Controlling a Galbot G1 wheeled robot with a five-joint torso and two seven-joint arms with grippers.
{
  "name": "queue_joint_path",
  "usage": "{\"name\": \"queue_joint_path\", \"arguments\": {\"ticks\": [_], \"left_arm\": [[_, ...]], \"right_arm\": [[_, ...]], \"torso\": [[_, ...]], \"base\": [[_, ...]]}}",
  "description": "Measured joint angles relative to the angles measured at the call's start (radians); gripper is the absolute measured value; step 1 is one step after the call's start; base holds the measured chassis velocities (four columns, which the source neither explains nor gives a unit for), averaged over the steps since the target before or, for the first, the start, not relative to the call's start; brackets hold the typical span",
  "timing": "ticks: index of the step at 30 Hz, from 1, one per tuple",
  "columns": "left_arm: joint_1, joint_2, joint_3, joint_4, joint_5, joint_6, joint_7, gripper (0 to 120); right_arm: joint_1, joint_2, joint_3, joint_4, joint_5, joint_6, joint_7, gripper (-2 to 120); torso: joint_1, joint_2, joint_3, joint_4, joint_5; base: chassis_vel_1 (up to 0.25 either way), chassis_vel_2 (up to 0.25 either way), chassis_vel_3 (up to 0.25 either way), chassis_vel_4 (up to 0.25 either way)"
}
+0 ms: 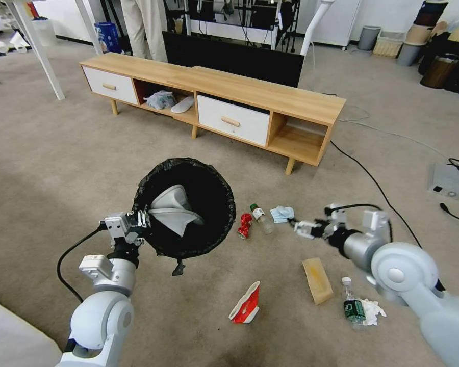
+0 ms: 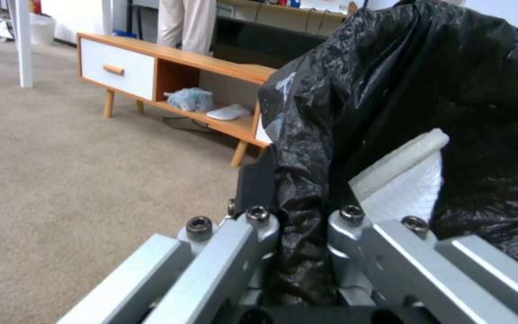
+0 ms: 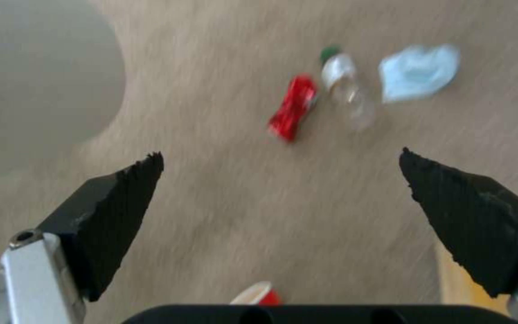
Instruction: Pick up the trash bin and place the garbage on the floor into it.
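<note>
Left gripper (image 1: 137,223) pinching rim of lifted trash bin (image 1: 188,204); right gripper (image 3: 280,180) fingers spread wide above floor (image 1: 61,168), crushed can (image 3: 293,107), clear bottle (image 3: 344,83) and face mask (image 3: 418,72) lying just beyond fingertips.

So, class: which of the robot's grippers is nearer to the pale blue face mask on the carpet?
Right. The right gripper hangs open just beside the face mask. The left gripper is farther off, across the can, clamped on the trash bin rim.
</note>
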Motion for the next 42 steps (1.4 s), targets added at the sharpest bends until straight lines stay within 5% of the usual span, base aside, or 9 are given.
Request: {"name": "queue_joint_path", "arguments": {"ticks": [15, 42], "left_arm": [[0.004, -0.002, -0.003, 0.012, 0.000, 0.004, -0.001, 4], [0.006, 0.001, -0.001, 0.019, -0.002, 0.003, -0.002, 4]], "right_arm": [[0.123, 0.084, -0.244, -0.130, 0.064, -0.032, 0.110, 100], [0.178, 0.133, -0.438, -0.238, 0.062, -0.025, 0.094, 100]], "torso": [[0.000, 0.000, 0.000, 0.0001, 0.0000], [0.000, 0.000, 0.000, 0.0000, 0.0002]], "base": [[0.000, 0.000, 0.000, 0.000], [0.000, 0.000, 0.000, 0.000]]}}
